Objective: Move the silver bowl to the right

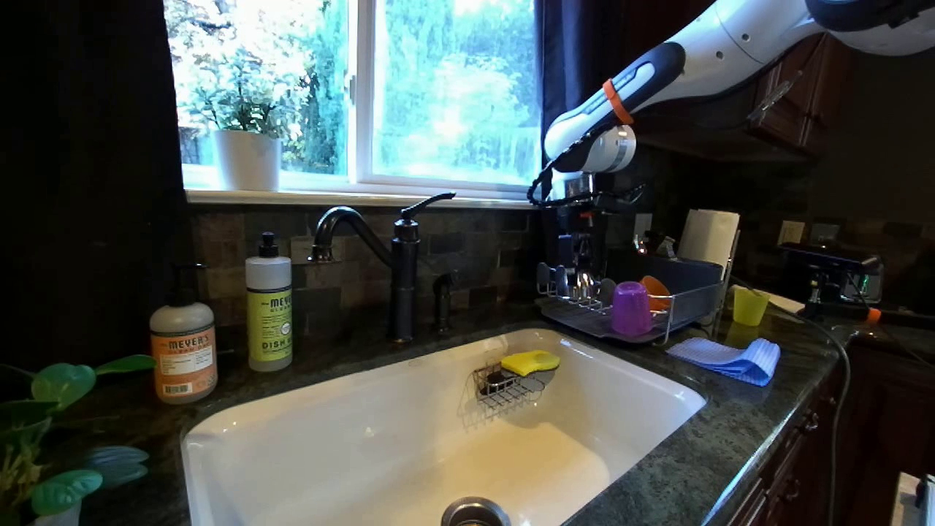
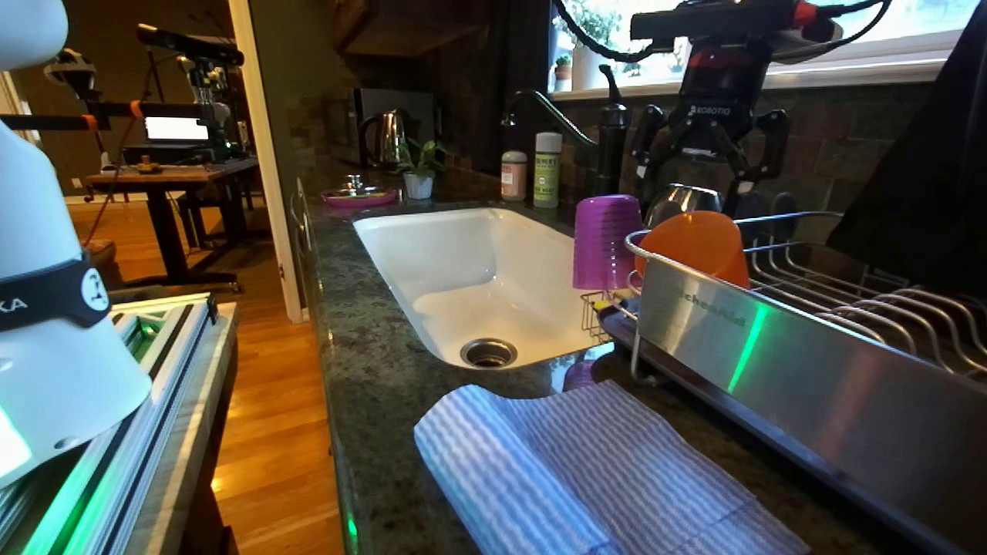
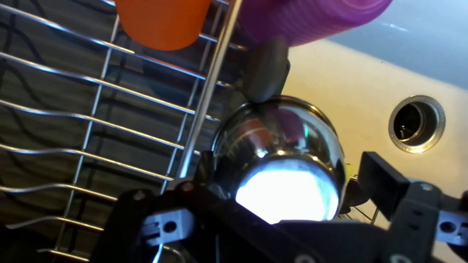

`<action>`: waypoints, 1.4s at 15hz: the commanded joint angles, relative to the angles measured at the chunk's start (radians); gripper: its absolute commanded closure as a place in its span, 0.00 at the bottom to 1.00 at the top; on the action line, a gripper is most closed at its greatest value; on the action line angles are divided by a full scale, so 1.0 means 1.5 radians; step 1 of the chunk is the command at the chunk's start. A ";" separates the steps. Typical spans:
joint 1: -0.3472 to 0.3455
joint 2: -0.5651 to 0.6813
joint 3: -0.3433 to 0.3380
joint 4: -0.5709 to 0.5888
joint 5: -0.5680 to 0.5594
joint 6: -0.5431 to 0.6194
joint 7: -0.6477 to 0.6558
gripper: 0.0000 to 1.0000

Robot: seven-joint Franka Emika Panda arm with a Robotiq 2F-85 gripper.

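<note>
The silver bowl (image 3: 281, 135) shows large in the wrist view, its shiny rounded outside facing the camera and its base reflecting bright light. It sits at the sink-side edge of the wire dish rack (image 3: 210, 80), seemingly turned over. It also shows in both exterior views (image 1: 586, 283) (image 2: 685, 202), partly hidden by the orange cup and rack parts. My gripper (image 3: 292, 175) is open, with one finger on each side of the bowl. The right finger in the wrist view is apart from the bowl; the left is close to it, contact unclear. The gripper (image 2: 694, 189) points down over the bowl.
A purple cup (image 2: 606, 243) and an orange cup (image 2: 698, 250) stand on the rack beside the bowl. The white sink (image 1: 329, 431), faucet (image 1: 404, 285) and window are close by. A blue cloth (image 1: 730, 358) and yellow cup (image 1: 750, 305) lie beyond the rack.
</note>
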 commanded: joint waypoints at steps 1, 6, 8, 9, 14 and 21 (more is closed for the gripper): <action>0.012 0.013 -0.001 0.004 -0.008 0.004 0.046 0.00; 0.018 0.013 -0.003 0.000 -0.019 0.018 0.079 0.00; 0.022 0.013 -0.005 -0.005 -0.029 0.031 0.098 0.00; 0.024 0.014 -0.004 -0.006 -0.030 0.034 0.103 0.00; 0.026 0.019 -0.004 -0.011 -0.029 0.063 0.127 0.00; 0.022 -0.002 -0.002 -0.027 -0.023 0.049 0.119 0.32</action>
